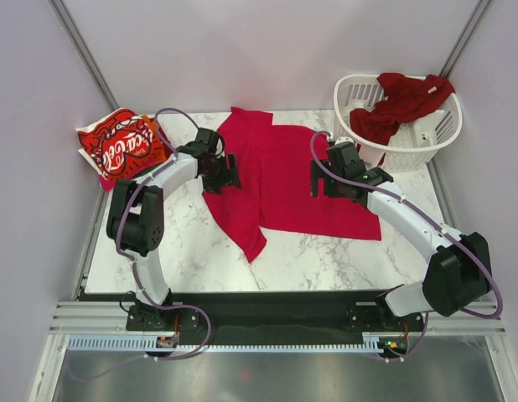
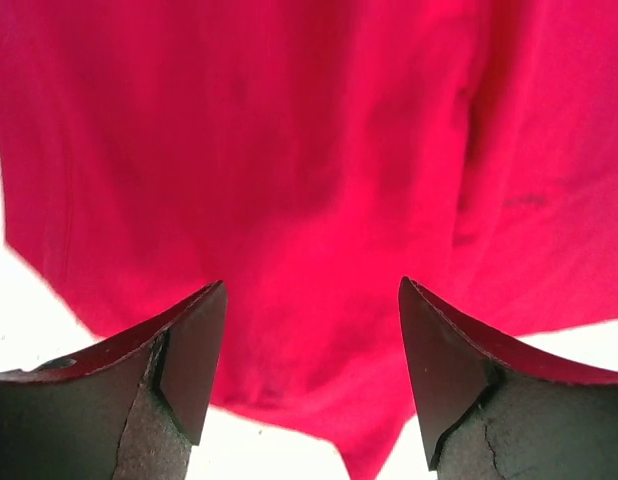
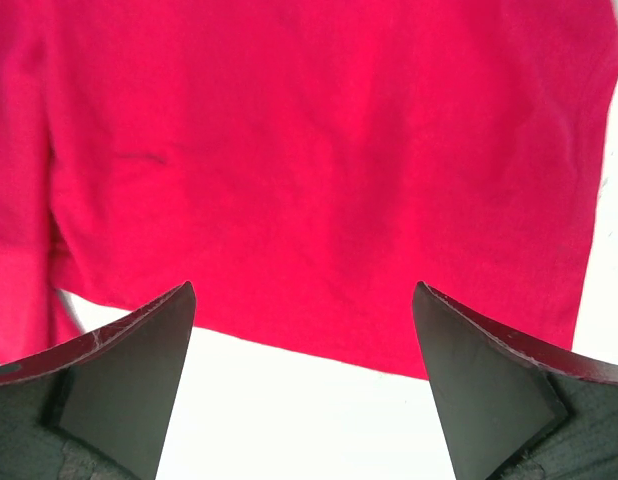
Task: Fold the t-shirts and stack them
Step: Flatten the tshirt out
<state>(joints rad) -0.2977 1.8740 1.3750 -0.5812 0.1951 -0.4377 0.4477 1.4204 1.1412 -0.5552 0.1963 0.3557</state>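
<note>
At the far left worktop (image 1: 318, 251) edge, a folded red tee (image 1: 118, 146) is showing white Coca-Cola script; its smaller print is unreadable. The left claw (image 2: 311, 290) is hanging wide open over the plain bright red tee (image 1: 284, 180) spread mid-worktop, holding nothing. The right claw (image 3: 304, 290) is gaping empty over its right side. A dark red tee (image 1: 401, 100) is draping over the far-right basket (image 1: 435, 134), partly hidden.

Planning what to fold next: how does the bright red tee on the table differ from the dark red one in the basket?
The bright red tee lies spread on the table; the dark red tee sits crumpled in the basket, hanging over its rim. The bright red tee is vivid crimson; the dark red tee a deeper maroon. Both look plain, without print.
</note>
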